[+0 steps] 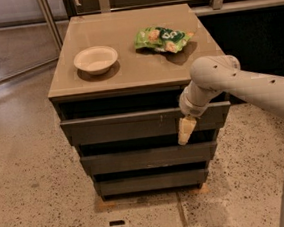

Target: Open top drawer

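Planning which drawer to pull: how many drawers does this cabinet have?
3, stacked: top drawer, middle drawer, bottom drawer. The gripper hangs before the top drawer's right end.

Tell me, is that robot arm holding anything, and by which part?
Cannot tell. The gripper sits against the top drawer, right of centre, by its lower edge.

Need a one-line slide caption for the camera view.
Gripper hangs before the top drawer, right of centre; bowl and snack bag on the cabinet.
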{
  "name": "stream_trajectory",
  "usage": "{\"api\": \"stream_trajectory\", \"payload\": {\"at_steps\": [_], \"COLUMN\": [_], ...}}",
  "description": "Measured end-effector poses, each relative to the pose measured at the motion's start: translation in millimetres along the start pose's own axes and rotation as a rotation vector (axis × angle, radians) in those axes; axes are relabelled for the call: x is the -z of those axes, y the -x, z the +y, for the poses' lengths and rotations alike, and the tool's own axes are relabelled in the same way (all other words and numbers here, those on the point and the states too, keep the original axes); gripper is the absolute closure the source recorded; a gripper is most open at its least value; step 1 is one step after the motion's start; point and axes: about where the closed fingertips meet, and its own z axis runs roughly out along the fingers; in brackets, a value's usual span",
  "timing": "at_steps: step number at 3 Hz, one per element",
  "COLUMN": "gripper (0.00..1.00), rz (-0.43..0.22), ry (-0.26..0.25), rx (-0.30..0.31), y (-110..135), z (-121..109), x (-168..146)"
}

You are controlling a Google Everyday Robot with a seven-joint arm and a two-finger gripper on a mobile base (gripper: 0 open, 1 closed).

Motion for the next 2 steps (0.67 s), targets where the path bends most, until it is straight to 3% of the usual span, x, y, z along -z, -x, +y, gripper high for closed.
{"api": "stream_trajectory", "payload": {"at_steps": [1,2], "gripper": [0.0,0.0], "rz": [-0.001,-0.001], "ry": [0.002,0.04], "rx": [0.0,-0.007], "y": [0.2,-0.7], "z": [-0.4,4.0], "x": [-1.5,-2.2]}}
